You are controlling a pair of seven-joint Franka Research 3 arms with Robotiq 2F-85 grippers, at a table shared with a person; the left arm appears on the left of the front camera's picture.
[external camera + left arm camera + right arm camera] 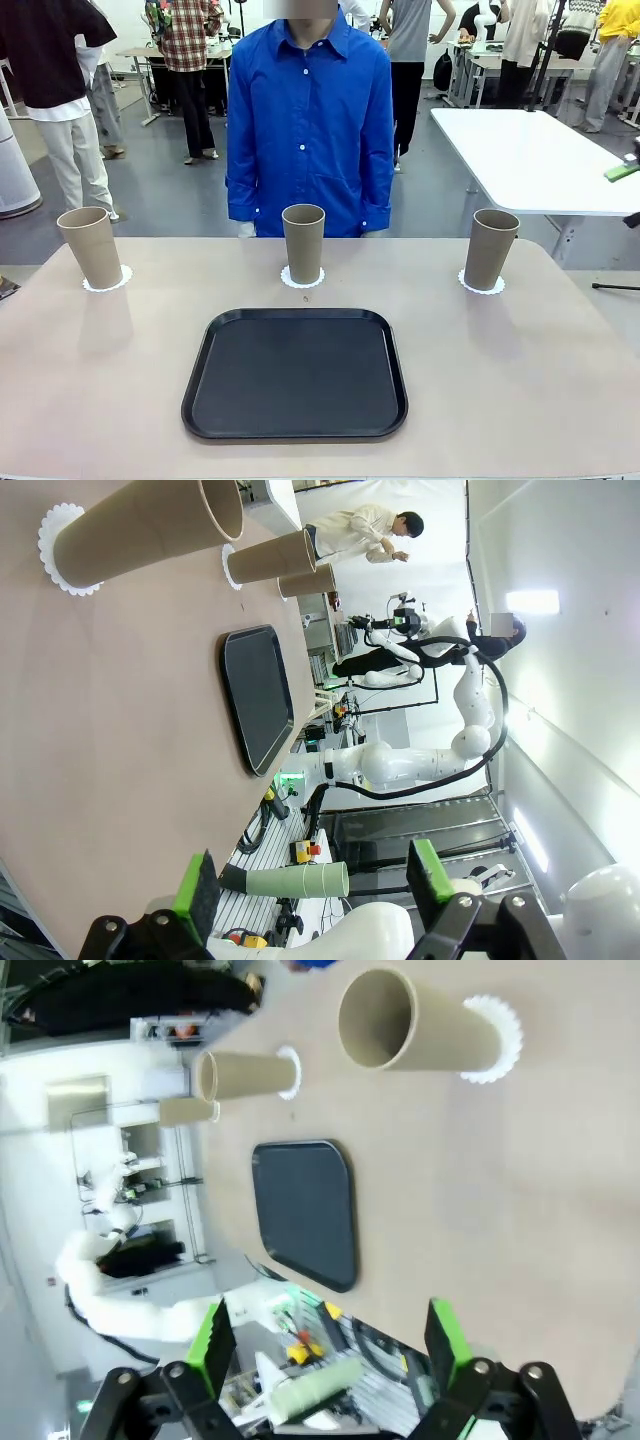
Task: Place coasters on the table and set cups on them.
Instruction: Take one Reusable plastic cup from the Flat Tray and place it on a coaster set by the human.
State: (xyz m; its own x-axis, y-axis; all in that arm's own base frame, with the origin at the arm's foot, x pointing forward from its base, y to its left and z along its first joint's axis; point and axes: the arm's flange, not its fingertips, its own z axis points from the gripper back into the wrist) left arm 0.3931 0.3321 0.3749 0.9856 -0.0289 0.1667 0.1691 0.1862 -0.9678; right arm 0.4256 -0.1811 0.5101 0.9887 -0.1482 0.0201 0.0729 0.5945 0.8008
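three cups [303,243] stand on coasters [302,279] across the table [100,380]; left gripper [315,885] and right gripper [330,1345] gape wide, empty

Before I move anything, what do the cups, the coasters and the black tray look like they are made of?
The cups: matte tan, thin-walled, no shine; probably paper or card, possibly matte plastic. The coasters: white with lacy scalloped edges lying flat; they look like paper doilies. The tray: black, raised rounded rim, faintly textured floor with a dull sheen; likely moulded plastic, though I cannot be sure.

Grey floor [180,200], white table [530,160] behind
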